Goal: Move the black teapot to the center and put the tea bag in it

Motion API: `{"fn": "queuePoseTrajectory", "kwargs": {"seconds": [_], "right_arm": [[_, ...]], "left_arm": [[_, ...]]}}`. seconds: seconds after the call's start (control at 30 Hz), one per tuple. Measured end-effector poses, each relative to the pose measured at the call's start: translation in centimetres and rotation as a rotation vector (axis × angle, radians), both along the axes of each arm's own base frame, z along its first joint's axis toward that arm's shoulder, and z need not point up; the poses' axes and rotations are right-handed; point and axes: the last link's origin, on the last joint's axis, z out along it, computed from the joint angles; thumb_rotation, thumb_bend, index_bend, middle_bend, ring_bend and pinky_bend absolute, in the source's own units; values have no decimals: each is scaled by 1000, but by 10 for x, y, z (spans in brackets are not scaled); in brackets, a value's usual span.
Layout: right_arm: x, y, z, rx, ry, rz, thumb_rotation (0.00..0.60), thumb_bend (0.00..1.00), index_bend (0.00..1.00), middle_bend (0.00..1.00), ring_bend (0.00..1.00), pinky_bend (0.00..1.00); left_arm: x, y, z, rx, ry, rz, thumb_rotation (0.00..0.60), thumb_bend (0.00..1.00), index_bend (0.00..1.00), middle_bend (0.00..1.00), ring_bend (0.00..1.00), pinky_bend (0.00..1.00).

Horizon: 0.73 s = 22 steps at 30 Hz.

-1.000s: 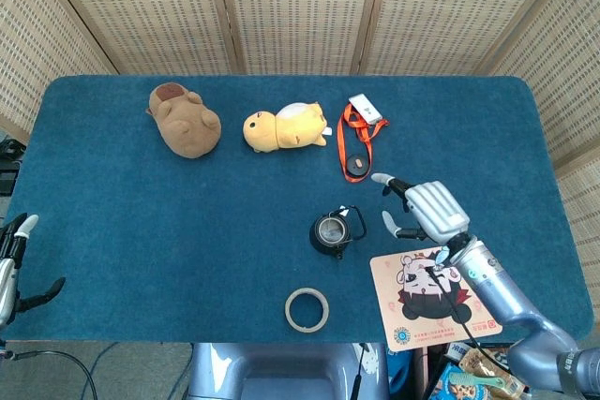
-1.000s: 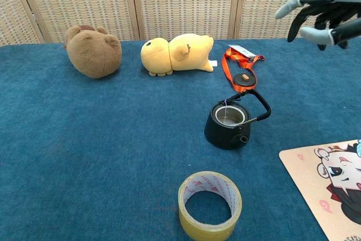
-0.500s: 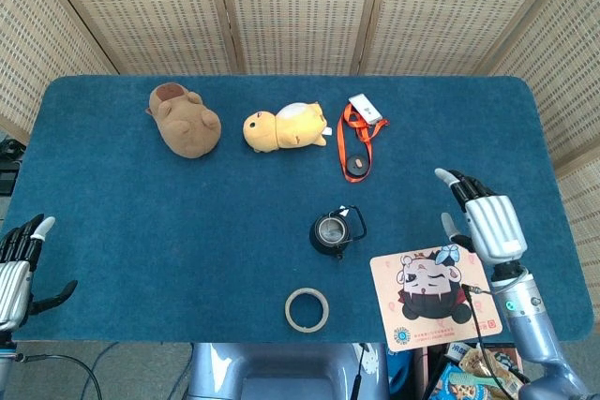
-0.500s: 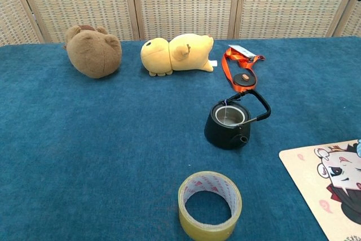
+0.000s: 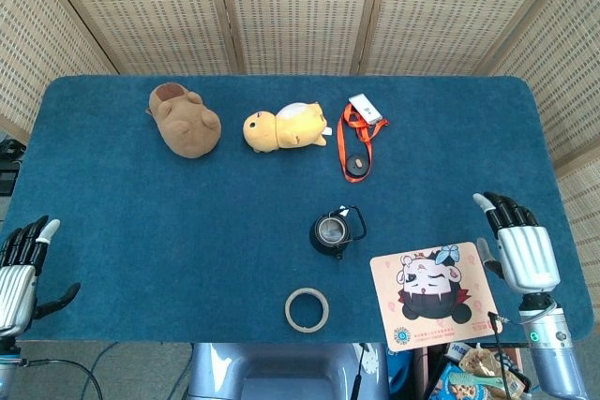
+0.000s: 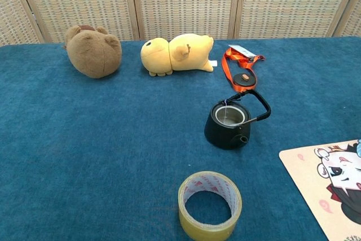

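Black teapot [image 5: 332, 231] mid-counter [image 5: 141, 222], tea bag string over its rim; apparently done. Left hand [image 5: 21, 269] and right hand [image 5: 521, 248] empty, fingers apart.

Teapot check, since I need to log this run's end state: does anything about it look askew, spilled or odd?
Nothing stands out. The black teapot stands upright on the blue cloth, lid off, handle tipped to one side, with a thin string over its rim. No spill shows.

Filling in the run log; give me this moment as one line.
teapot: near center, lidless, string inside | left hand: open, table edge | right hand: open, table edge
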Motion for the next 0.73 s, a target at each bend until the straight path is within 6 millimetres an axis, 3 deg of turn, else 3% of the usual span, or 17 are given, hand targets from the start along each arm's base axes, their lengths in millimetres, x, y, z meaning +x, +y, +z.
{"fn": "queuePoseTrajectory", "kwargs": {"seconds": [0.27,0.73], "right_arm": [[-6,12,-8,21,30,-27,600,579,194,240,194,300],[-11,20,-10,29,-3,-46,600,578,194,234,194,299]], "left_arm": [[6,-3,-3,-40,81,-61,600,259,0,0,0,0],[11,2,-8,-39,77,-116,600,259,0,0,0,0]]}}
